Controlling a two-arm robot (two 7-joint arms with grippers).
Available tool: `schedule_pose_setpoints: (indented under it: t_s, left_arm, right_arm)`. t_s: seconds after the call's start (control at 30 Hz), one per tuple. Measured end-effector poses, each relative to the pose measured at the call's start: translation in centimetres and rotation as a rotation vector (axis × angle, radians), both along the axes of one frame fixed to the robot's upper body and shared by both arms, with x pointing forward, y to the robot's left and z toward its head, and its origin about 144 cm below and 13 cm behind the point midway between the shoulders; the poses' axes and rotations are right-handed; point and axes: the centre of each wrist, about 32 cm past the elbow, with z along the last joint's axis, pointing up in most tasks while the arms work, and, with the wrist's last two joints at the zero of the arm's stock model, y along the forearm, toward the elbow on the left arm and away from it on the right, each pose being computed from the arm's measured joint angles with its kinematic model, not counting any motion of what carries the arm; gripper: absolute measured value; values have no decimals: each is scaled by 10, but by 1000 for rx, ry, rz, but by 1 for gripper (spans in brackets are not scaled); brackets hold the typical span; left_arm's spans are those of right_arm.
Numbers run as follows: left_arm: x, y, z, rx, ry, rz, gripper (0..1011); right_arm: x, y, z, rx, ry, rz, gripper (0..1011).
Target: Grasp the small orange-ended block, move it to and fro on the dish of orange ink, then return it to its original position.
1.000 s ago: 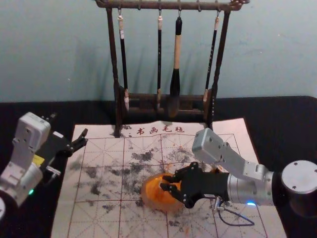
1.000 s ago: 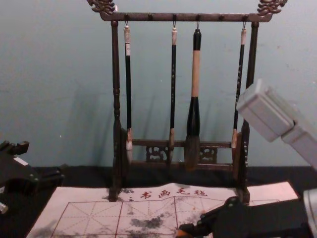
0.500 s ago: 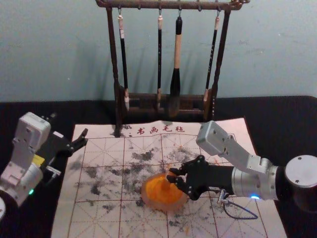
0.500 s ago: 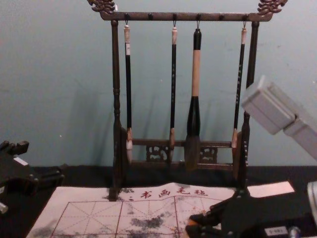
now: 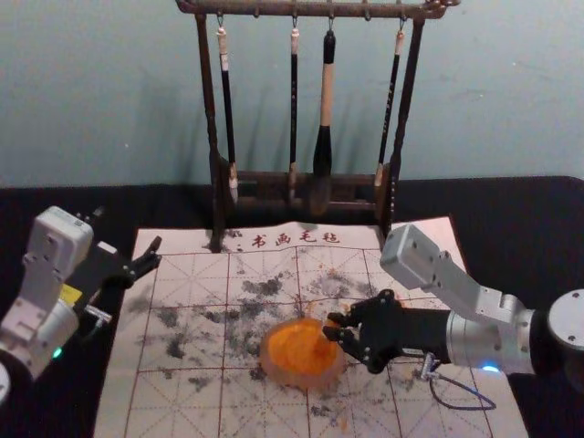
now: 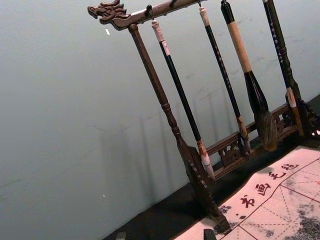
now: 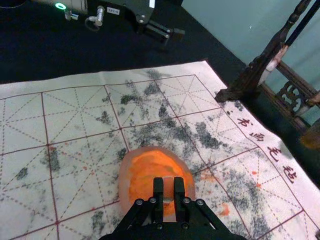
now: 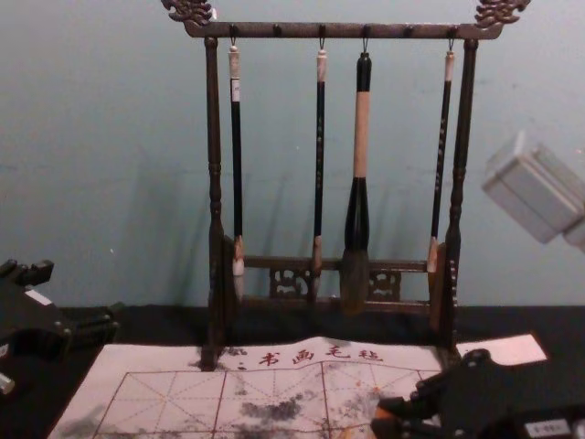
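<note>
Right pincer (image 5: 332, 328) at dish (image 5: 270, 365), closed on block (image 7: 168, 189)

rack (image 8: 393, 31): carved wood | mat (image 5: 182, 406): matt cloth | large brush's collar (image 6: 255, 93): glossy | wall (image 8: 101, 119): smooth

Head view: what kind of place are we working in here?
Probably a calligraphy or ink-painting table: a rack hung with brushes, a gridded felt mat blotched with dark ink, and a dish of orange ink on it.
</note>
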Motion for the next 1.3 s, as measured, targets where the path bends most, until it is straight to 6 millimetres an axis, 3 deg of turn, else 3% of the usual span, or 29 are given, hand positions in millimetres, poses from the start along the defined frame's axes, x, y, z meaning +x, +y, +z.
schedule_pose_setpoints:
  t_s: [0.73,1.3]
  left_arm:
    - [0,0,0,0,0,0,1001]
    - [0,0,0,0,0,0,1001]
  right_arm:
    - [-11,6,1,-10,24,67,92]
    - [-1,18,1,-24,11,57,91]
